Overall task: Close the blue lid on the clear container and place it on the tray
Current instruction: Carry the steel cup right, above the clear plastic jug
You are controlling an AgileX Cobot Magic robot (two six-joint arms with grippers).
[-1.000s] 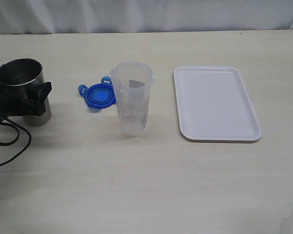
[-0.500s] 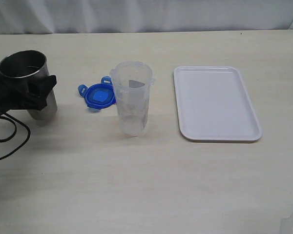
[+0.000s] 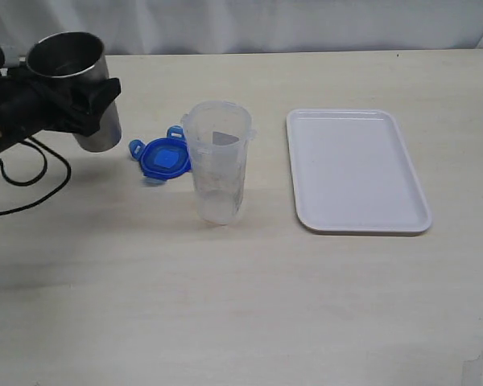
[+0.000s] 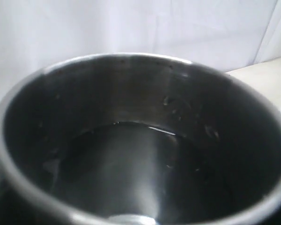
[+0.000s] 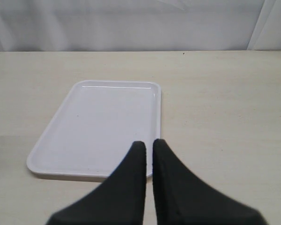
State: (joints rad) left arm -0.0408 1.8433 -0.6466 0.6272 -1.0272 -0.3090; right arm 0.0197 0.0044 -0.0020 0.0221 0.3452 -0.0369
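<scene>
- Across the table [image 3: 225, 314], the tray [image 3: 358, 170] lies flat on the right, well apart from everything else.
- Steel cup [image 3: 67, 53] is up off the table now, higher than a second ago and tilted, with the left claw [image 3: 82, 95] clamped round it.
- Its inside looks dark and glossy; liquid or not, I cannot tell.
- Clear container [image 3: 217, 161] stands upright in the centre, mouth uncovered, between cup and tray.
- Blue lid [image 3: 163, 158] lies flat just beside the container.
- Right claw [image 5: 149, 150] hovers well back from the tray, fingers pressed together.

High exterior and low right wrist views share the tray [image 3: 358, 170].
</scene>
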